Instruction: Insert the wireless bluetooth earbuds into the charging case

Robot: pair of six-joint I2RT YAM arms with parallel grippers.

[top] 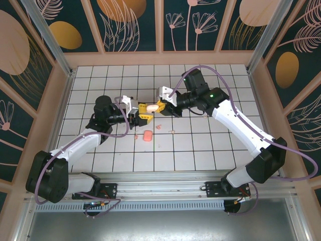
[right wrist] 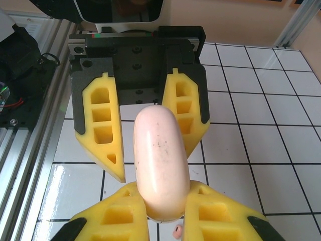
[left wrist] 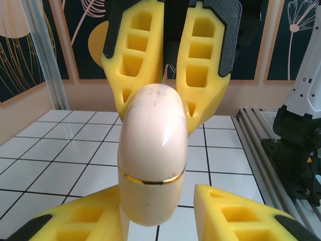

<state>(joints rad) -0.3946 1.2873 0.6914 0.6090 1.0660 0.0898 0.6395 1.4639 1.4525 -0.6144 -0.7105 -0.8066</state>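
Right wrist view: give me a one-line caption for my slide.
The right gripper clamps the closed pale-pink charging case while the left gripper stands open around its far end.

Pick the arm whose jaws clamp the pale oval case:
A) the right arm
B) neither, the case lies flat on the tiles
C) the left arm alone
A: in the right wrist view the jaws of the right gripper press on both sides of the charging case, while the jaws of the left gripper stand apart, with a gap beside the case.
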